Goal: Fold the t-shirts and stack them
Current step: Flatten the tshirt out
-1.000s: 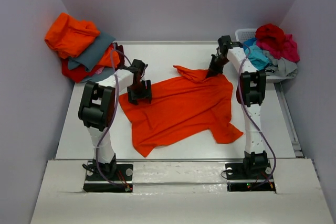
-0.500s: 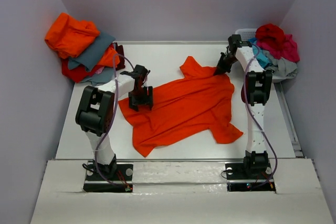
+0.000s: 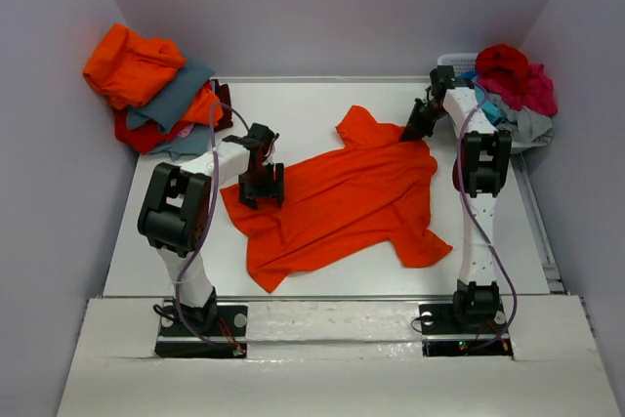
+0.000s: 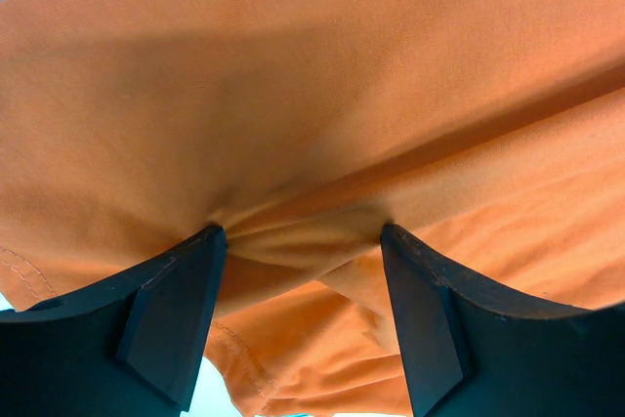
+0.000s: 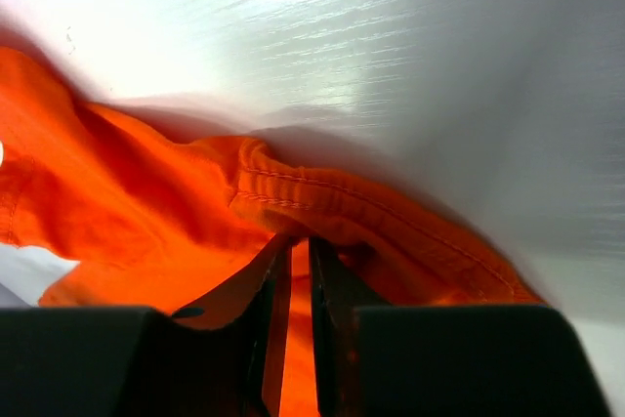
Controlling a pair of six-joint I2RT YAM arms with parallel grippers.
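Note:
A bright orange t-shirt (image 3: 337, 197) lies spread across the middle of the table, one sleeve (image 3: 359, 129) pointing to the far side. My left gripper (image 3: 262, 186) stands on the shirt's left edge. In the left wrist view it (image 4: 303, 231) is open, with the fingers (image 4: 176, 319) wide apart and pressed into the bunched orange cloth (image 4: 322, 95). My right gripper (image 3: 416, 130) is at the shirt's far right corner. In the right wrist view it (image 5: 298, 246) is shut on a fold of the orange cloth (image 5: 176, 212) just below a stitched hem.
A pile of orange, grey and red shirts (image 3: 151, 85) lies at the back left corner. A white slatted basket (image 3: 451, 62) at the back right holds red, crimson, turquoise and grey shirts (image 3: 508, 80), close behind my right arm. Walls enclose the table.
My right gripper has moved right and away with the shirt's far corner, and the far sleeve has spread out flat. My left gripper has shifted slightly on the left edge.

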